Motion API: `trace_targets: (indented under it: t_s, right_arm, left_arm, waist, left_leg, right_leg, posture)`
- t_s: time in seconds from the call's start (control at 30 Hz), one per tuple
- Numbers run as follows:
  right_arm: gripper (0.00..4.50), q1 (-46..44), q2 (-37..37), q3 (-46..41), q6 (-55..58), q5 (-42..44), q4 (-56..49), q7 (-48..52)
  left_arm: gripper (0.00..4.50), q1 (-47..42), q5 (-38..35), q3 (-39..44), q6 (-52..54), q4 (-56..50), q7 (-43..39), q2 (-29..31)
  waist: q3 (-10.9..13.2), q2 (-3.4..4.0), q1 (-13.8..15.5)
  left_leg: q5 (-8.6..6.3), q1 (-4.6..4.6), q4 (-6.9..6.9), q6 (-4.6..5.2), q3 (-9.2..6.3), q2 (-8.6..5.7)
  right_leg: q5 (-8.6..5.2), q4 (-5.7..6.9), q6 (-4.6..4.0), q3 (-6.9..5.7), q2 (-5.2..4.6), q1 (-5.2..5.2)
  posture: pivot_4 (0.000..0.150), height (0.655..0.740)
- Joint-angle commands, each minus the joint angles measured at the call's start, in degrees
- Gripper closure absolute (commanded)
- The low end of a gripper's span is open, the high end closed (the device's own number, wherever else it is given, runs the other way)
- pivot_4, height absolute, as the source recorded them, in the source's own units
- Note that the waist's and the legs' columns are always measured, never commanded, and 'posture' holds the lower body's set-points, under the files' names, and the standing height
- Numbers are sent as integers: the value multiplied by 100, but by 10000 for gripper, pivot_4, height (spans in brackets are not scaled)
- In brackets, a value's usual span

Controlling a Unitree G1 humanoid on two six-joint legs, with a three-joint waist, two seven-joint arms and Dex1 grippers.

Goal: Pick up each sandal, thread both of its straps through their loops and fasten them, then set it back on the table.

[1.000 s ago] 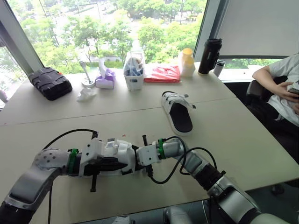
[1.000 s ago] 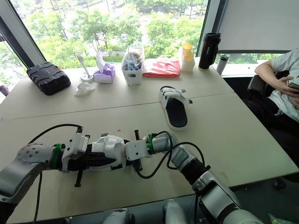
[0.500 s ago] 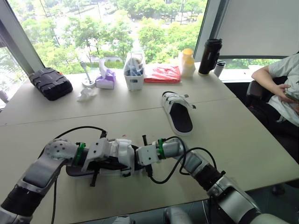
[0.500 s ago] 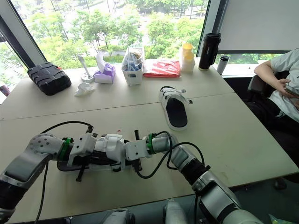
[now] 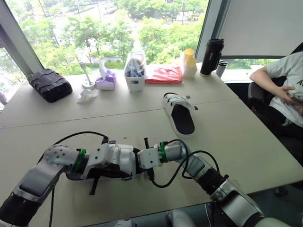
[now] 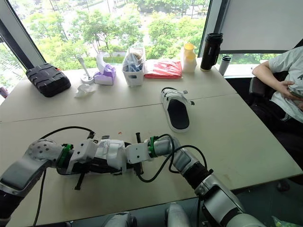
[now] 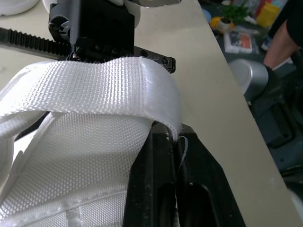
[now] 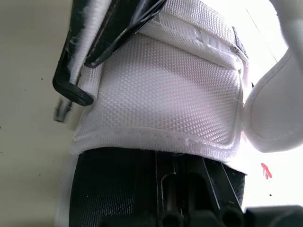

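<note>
Table (image 5: 246,137) beige, window (image 5: 118,28) behind | left gripper (image 7: 165,142) pinches sandal strap (image 7: 104,85) | right gripper (image 5: 141,160) unclear

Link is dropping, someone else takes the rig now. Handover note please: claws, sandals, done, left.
Left claw: shut on the white webbing strap of the near white-and-black sandal, at the near side of the beige table.
Right claw: against that sandal's other end; grip unclear.
Second white-and-black sandal: flat on the table farther out, no claw on it.
Done: no strap confirmed fastened.
Left: thread and fasten the near sandal's straps, set it down, then the second sandal.
</note>
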Motion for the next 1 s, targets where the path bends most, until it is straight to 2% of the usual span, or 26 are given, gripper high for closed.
trace_targets:
  t_s: [0.03, 0.07, 0.2, 0.33, 0.5, 0.67, 1.0]
  right_arm:
    - [45000, 189, -92, 262, 182, -253, 252, 168]
    - [45000, 190, -93, 262, 181, -250, 250, 168]
    - [45000, 201, -104, 264, 179, -243, 242, 174]
    - [45000, 233, -127, 268, 164, -223, 233, 206]
    - [45000, 240, -143, 278, 144, -219, 215, 251]
    - [45000, 249, -172, 290, 123, -217, 185, 305]
    - [45000, 239, -212, 264, 126, -225, 178, 304]
  left_arm:
    - [26911, 494, -372, 374, 281, -454, 161, 59]
    - [19934, 649, -504, 560, 286, -603, 227, 40]
    - [342, 1265, -851, 1140, 325, -1077, 299, 117]
    - [342, 2821, -940, 1969, 116, -1658, 168, 120]
    - [342, 3493, -634, 1986, -434, -1533, 322, -230]
    - [342, 3374, 150, 1469, -1522, -825, 878, -1065]
    - [342, 2984, 131, 1197, -1473, -523, 1438, -1564]
  waist:
    - [1, 2, -14]
    - [1, 2, -18]
    - [1, 2, -12]
    - [5, 9, -38]
    - [0, 1, 42]
    - [-5, 11, 47]
    - [-10, 1, 49]
  left_leg:
    - [-6, -1, 1, 10, 1, 0]
    - [-8, -1, 1, 13, 1, 0]
    - [-9, -4, 3, 15, 0, 1]
    - [-11, -6, 1, 19, 5, 2]
    - [-13, -7, 9, 21, 6, -1]
    - [-13, -1, 9, 21, 8, -1]
    - [-13, -3, 8, 21, 6, -2]
  right_leg:
    - [-1, 0, 2, 0, 0, -1]
    - [-2, 0, 2, 1, 0, -1]
    - [-3, 0, 1, 0, -1, -3]
    - [-13, -3, -15, 3, -4, -5]
    - [-22, -3, -11, 2, -7, -1]
    - [-23, -3, -18, 2, -5, 5]
    - [-17, -3, -22, 0, -8, 5]
  posture:
    - [1500, 7400]
    - [1500, 7400]
    - [1500, 7400]
    - [1500, 7400]
    - [1500, 7400]
    - [1500, 7400]
    - [1500, 7400]
